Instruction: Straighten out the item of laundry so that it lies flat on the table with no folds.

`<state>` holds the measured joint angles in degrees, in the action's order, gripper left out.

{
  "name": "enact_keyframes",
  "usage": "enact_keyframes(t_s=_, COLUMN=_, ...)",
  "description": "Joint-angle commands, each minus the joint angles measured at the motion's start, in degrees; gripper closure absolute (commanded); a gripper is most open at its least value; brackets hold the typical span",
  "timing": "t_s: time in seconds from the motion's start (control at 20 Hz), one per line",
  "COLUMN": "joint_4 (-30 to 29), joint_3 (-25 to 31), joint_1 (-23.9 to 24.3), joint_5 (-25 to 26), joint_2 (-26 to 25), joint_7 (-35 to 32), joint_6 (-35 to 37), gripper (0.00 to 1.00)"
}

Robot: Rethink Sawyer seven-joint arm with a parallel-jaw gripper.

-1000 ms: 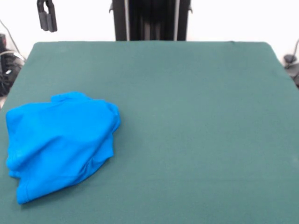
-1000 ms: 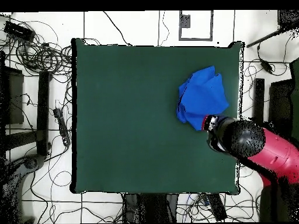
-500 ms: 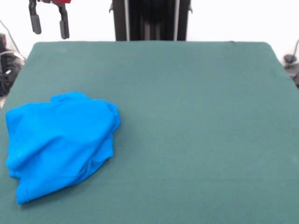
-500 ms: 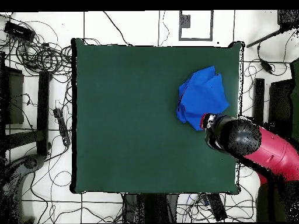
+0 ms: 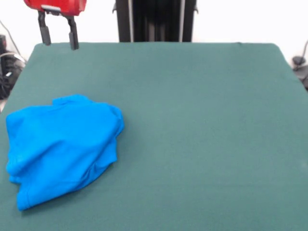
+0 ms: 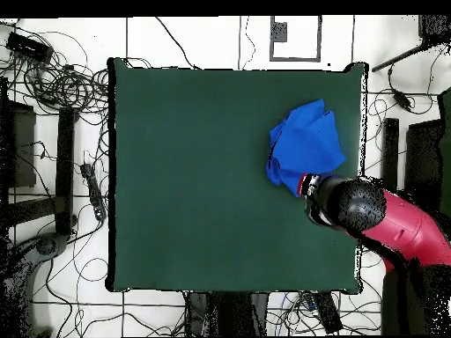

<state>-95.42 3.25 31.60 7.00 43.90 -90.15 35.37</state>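
Observation:
The item of laundry (image 5: pixel 60 144) is a bright blue T-shirt, crumpled in a folded heap near the front-left of the table (image 5: pixel 192 120) in the front view; only plain blue cloth shows. In the overhead view the shirt (image 6: pixel 306 145) lies near the table's (image 6: pixel 203 176) right edge. My gripper (image 5: pixel 58 42) hangs open and empty above the left-middle part of the table, by the shirt's far edge. From above, my red and black arm (image 6: pixel 370 216) covers the gripper, just below the shirt.
The robot's black pedestal (image 5: pixel 155 20) stands behind the table's far edge. Cables (image 6: pixel 57 84) and stands lie on the floor around the table. A dark object (image 5: pixel 299 65) sits off the table's right side.
My gripper has come down and moved slightly right over the left-middle part of the table, and more of its red body shows. The shirt has not moved.

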Motion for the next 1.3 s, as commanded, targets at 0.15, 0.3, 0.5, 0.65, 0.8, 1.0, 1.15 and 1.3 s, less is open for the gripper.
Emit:
enact_keyframes(t_s=0.15, joint_4=-2.8, joint_3=5.6, joint_1=-1.9, joint_5=-1.3, joint_2=-3.8, joint_7=-5.9, joint_6=-3.2, gripper=0.00)
enact_keyframes(t_s=0.3, joint_4=-2.6, joint_3=5.7, joint_1=-1.8, joint_5=-1.4, joint_2=-4.3, joint_7=-5.8, joint_6=-3.4, gripper=0.00)
enact_keyframes(t_s=0.5, joint_4=-2.5, joint_3=6.0, joint_1=-1.7, joint_5=-1.5, joint_2=-4.9, joint_7=-5.8, joint_6=-4.1, gripper=0.00)
enact_keyframes(t_s=0.65, joint_4=-1.8, joint_3=6.2, joint_1=-1.7, joint_5=-1.7, joint_2=-5.2, joint_7=-5.6, joint_6=-3.9, gripper=0.00)
enact_keyframes(t_s=0.8, joint_4=-0.3, joint_3=6.3, joint_1=-2.1, joint_5=-1.8, joint_2=-5.1, joint_7=-5.1, joint_6=-2.4, gripper=0.00)
enact_keyframes(t_s=1.0, joint_4=2.5, joint_3=6.1, joint_1=-3.6, joint_5=-1.7, joint_2=-3.8, joint_7=-4.7, joint_6=0.5, gripper=0.00)
enact_keyframes(t_s=1.15, joint_4=4.7, joint_3=6.6, joint_1=-4.2, joint_5=-1.9, joint_2=-2.7, joint_7=-3.2, joint_6=4.6, gripper=0.00)
enact_keyframes(t_s=1.3, joint_4=7.1, joint_3=6.1, joint_1=-4.8, joint_5=-1.4, joint_2=-2.1, joint_7=-2.0, joint_6=8.3, gripper=0.00)
